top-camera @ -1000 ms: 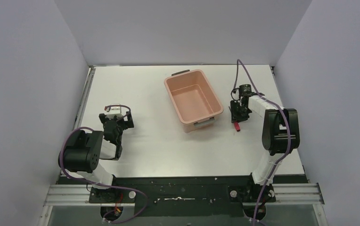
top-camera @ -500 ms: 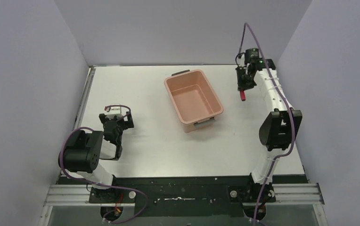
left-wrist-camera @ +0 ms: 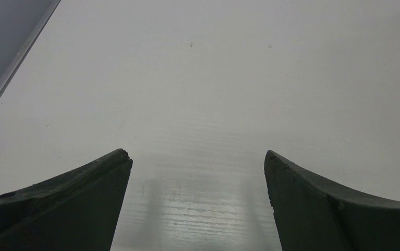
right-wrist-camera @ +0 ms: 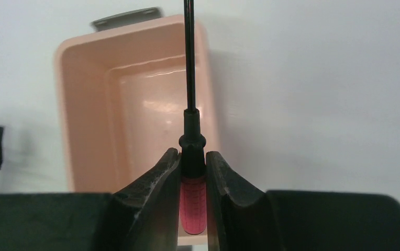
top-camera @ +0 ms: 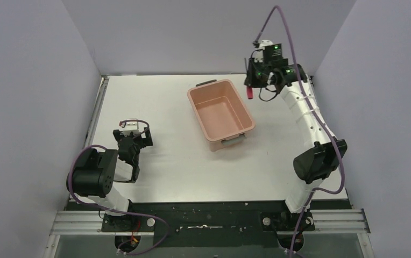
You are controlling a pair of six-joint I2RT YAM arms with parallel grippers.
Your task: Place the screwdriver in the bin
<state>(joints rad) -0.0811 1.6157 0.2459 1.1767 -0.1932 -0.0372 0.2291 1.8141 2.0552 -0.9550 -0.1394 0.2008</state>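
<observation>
My right gripper (top-camera: 252, 86) is shut on the screwdriver (right-wrist-camera: 192, 201), whose red handle sits between the fingers while its dark slim shaft points away over the bin. In the top view the screwdriver (top-camera: 250, 92) hangs high in the air just right of the bin's far right corner. The salmon-pink bin (top-camera: 245, 112) stands at the table's middle back and looks empty; it also shows below the gripper in the right wrist view (right-wrist-camera: 85, 120). My left gripper (top-camera: 129, 141) is open and empty, low over the table at the left, far from the bin.
Grey walls close the table at the back and both sides. A metal rail (top-camera: 97, 115) runs along the left edge. The right arm (top-camera: 305, 115) arches up over the table's right side. The left wrist view shows only bare white tabletop (left-wrist-camera: 203, 94).
My right gripper has lifted the screwdriver off the table beside the bin's near right corner and carried it up, back and left to the bin's far right corner. The left arm has not moved.
</observation>
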